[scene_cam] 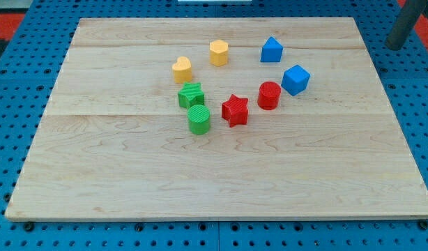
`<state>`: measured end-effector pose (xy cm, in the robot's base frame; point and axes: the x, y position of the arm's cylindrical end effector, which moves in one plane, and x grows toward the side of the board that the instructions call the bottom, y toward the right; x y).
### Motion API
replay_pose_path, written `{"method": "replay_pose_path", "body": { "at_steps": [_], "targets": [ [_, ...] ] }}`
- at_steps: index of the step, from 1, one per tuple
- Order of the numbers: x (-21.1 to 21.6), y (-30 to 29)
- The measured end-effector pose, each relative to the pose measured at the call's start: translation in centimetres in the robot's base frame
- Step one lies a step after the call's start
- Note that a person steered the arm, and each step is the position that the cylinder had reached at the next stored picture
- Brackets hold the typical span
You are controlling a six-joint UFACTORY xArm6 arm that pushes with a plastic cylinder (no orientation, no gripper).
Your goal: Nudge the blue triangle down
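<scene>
The blue triangle (271, 50) stands on the wooden board (130, 174) at the upper middle-right. My tip (394, 46) is at the view's top right, off the board's right edge, far to the right of the blue triangle and slightly above it. It touches no block. A blue cube (295, 79) sits just below and to the right of the triangle.
A red cylinder (269, 95) lies below the blue triangle, with a red star (235, 110) to its lower left. A green cylinder (199, 119) and a green star (191, 95) sit left of that. A yellow heart (182, 68) and a yellow hexagon (219, 52) lie left of the triangle.
</scene>
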<state>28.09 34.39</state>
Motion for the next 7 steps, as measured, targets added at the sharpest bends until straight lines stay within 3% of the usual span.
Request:
{"method": "replay_pose_path", "body": {
  "at_steps": [3,4,6,7],
  "targets": [
    [0.3,-1.5],
    [2.7,-5.6],
    [-1.9,-16.9],
    [-1.0,-22.4]
  ]
}}
